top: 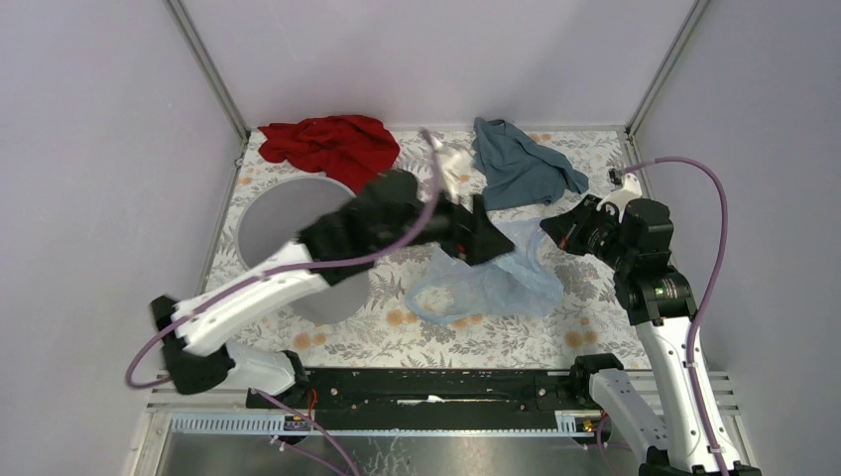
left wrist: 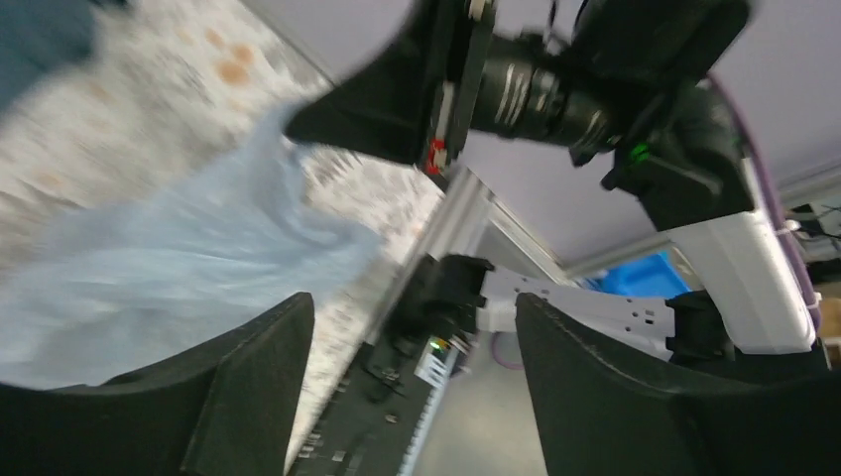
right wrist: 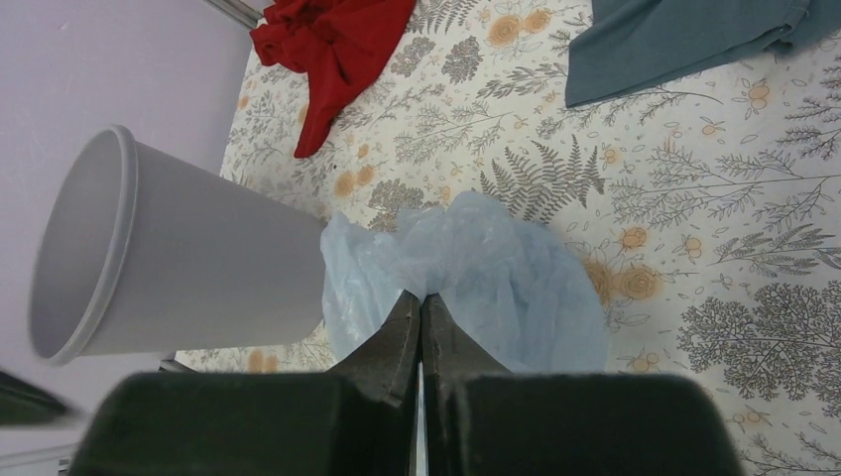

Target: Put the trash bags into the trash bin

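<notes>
The pale blue, wrinkly trash bag (top: 496, 283) hangs from my right gripper over the floral table, right of centre. The round light grey trash bin (top: 276, 216) stands at the left; my left arm reaches across it. My left gripper (top: 493, 243) hovers over the bag's upper left part. In the blurred left wrist view it (left wrist: 412, 317) is wide open and empty, with the bag (left wrist: 169, 258) to its left. My right gripper (top: 548, 230) is at the bag's upper right edge. In the right wrist view it (right wrist: 421, 297) is shut on a pinch of bag (right wrist: 496, 268), with the bin (right wrist: 188, 268) beyond.
A red cloth (top: 332, 144) lies at the back left, beside the bin. A teal-blue cloth (top: 521, 164) lies at the back right. Enclosure walls close in the back and both sides.
</notes>
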`<state>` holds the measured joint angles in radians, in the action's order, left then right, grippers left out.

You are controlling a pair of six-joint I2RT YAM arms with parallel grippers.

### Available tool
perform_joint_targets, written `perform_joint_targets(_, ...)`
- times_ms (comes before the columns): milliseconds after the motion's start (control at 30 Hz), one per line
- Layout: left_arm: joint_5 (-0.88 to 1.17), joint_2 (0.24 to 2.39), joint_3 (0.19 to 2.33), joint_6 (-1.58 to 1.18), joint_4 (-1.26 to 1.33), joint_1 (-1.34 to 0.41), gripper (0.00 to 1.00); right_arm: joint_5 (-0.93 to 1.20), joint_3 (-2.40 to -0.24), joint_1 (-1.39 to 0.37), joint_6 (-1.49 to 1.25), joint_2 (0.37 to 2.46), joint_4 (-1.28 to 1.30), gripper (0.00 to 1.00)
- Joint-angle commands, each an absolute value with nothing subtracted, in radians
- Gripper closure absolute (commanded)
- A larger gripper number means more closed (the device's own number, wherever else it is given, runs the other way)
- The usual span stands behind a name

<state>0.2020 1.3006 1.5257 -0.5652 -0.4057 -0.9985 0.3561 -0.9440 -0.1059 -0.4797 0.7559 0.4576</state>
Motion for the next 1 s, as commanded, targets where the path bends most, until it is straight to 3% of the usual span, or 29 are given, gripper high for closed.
perform_joint_targets(0,0.188,1.411,1.384,-0.784,-0.180,-1.074,0.20,0.383,-0.943,-0.108,-0.496,0.734,0.421,1.00)
perform_joint_targets(100,0.201,1.409,1.265,-0.892,-0.020,-1.082,0.21,0.378,-0.948,-0.107,-0.488,0.726,0.437,1.00)
perform_joint_targets(233,0.157,1.425,1.200,-0.954,0.060,-1.102,0.09,0.386,-0.948,-0.107,-0.487,0.726,0.443,1.00)
perform_joint_targets(400,0.057,1.467,1.166,-1.001,0.077,-1.091,0.08,0.400,-0.958,-0.107,-0.493,0.714,0.451,1.00)
perform_joint_targets(467,0.049,1.498,1.178,-1.003,0.100,-1.075,0.19,0.417,-0.964,-0.108,-0.493,0.712,0.460,1.00)
perform_joint_targets(567,0.053,1.565,1.215,-1.011,0.113,-1.045,0.55,0.445,-0.976,-0.107,-0.492,0.701,0.483,1.00)
perform_joint_targets(667,0.032,1.620,1.221,-1.016,0.130,-1.023,0.76,0.547,-0.998,-0.107,-0.495,0.691,0.494,1.00)
perform_joint_targets(767,0.023,1.668,1.201,-1.028,0.200,-0.998,0.85,0.706,-0.978,-0.107,-0.567,0.687,0.424,1.00)
perform_joint_targets(967,0.014,1.800,1.208,-1.026,0.328,-0.975,0.90,0.862,-0.784,-0.109,-0.984,0.668,-0.005,1.00)
